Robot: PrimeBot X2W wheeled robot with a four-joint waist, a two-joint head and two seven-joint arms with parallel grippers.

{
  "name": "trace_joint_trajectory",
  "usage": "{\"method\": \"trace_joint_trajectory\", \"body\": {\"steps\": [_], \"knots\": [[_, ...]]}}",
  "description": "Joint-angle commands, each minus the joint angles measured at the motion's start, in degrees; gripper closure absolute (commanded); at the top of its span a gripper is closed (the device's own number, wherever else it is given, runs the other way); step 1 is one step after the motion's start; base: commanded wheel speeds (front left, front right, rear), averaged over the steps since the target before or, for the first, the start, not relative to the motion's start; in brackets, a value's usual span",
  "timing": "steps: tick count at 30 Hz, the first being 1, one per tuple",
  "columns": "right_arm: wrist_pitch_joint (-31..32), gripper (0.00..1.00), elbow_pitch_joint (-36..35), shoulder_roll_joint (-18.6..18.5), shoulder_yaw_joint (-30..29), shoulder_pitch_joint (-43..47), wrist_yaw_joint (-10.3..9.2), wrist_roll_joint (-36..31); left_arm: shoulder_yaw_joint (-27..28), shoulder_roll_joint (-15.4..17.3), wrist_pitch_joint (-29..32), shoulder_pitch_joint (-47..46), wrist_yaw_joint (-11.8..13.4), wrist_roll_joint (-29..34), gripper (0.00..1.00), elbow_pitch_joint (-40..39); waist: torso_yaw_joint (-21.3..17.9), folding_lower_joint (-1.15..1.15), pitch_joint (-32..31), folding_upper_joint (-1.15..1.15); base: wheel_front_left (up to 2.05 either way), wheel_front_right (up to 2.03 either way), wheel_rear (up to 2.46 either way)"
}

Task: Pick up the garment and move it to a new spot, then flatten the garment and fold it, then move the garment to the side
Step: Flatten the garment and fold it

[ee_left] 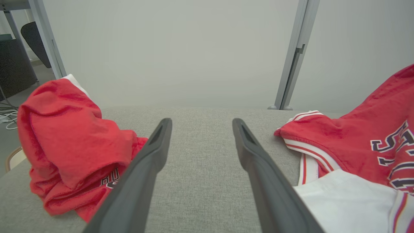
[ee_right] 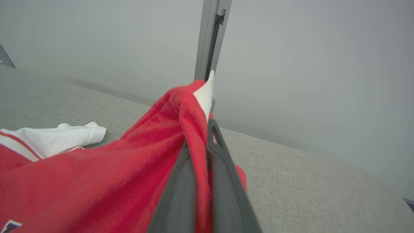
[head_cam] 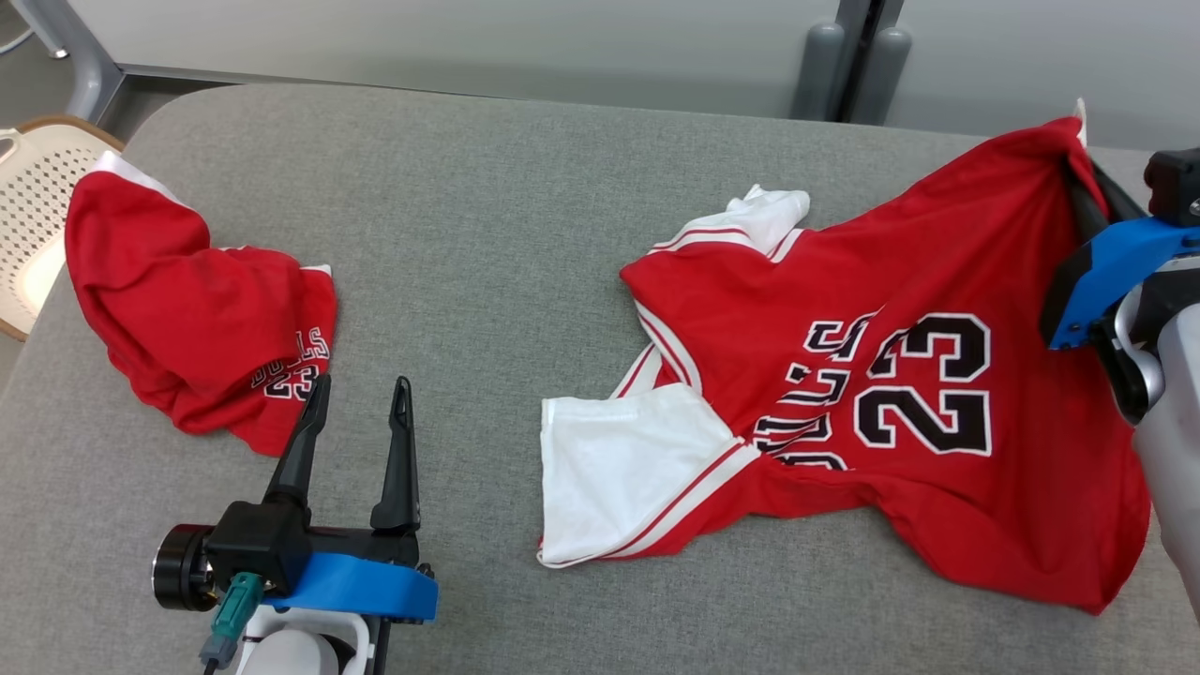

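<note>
The right gripper is pressing its two dark fingers together on a fold of red cloth. It is grasping the far right edge of the garment. A small white patch of fabric is sticking up just past the fingertips. The pinched edge is sitting raised off the table, and the cloth is sloping down from it to the grey surface.

The rest of the garment, a red jersey numbered 23, is lying spread but wrinkled across the right half of the table, print facing up. One white sleeve is lying flat at its near left corner. Another is lying bunched at its far left.

The left gripper is standing released at the near left of the table, fingers spread wide and grasping nothing. A second red jersey is lying crumpled just beside its left finger. A pale perforated basket is standing beyond the table's left edge.
</note>
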Motion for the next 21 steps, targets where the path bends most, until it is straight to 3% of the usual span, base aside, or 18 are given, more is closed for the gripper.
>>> {"method": "trace_joint_trajectory", "body": {"steps": [1, 2, 3, 5, 10, 14, 21], "knots": [[-1.2, 1.00, 1.2, 0.1, -0.9, -1.6, 0.01, -0.9, -0.1, 0.0, -0.2, -0.5, 0.0, -0.2, 0.00, -0.1, 0.4, -0.01, 0.1, 0.00, 0.00, 0.00, 0.00], [-1.7, 1.00, 2.2, 0.6, -1.3, -2.0, 0.01, -1.4, -0.1, 0.0, -0.2, -0.4, 0.1, -0.3, 0.00, -0.1, 0.5, -0.01, 0.1, 0.00, 0.00, 0.00, 0.00], [-2.1, 0.54, 3.2, 1.1, -1.6, -2.2, 0.01, -2.0, -0.2, 0.0, -0.2, -0.3, 0.2, -0.4, 0.00, -0.2, 0.6, -0.01, 0.1, 0.00, 0.00, 0.00, 0.00], [-2.9, 0.00, 5.1, 1.8, -2.0, -2.8, 0.01, -2.9, -0.1, 0.0, -0.2, -0.2, 0.4, -0.4, 0.00, -0.2, 0.5, -0.01, 0.1, 0.00, 0.00, 0.00, 0.00], [-6.9, 0.00, 7.2, 2.6, -3.1, -2.7, 0.01, -4.0, 0.3, 0.0, -0.2, 0.5, 0.5, -0.2, 0.00, -0.2, -0.9, -0.01, -0.5, 0.00, 0.00, 0.00, 0.00], [-8.6, 0.00, 4.9, 3.3, -4.1, 0.2, 0.01, -4.0, 1.0, 0.0, -0.2, 1.1, 0.5, 0.5, 0.00, -0.1, -3.0, -0.01, -1.8, 0.00, 0.00, 0.00, 0.00], [-8.8, 0.00, -12.8, 5.1, -4.4, 10.7, 0.01, -3.2, 2.2, 0.0, -0.2, 2.1, 0.2, 1.3, 0.00, -0.3, -6.6, -0.01, -3.6, 0.00, 0.00, 0.00, 0.00]]}}
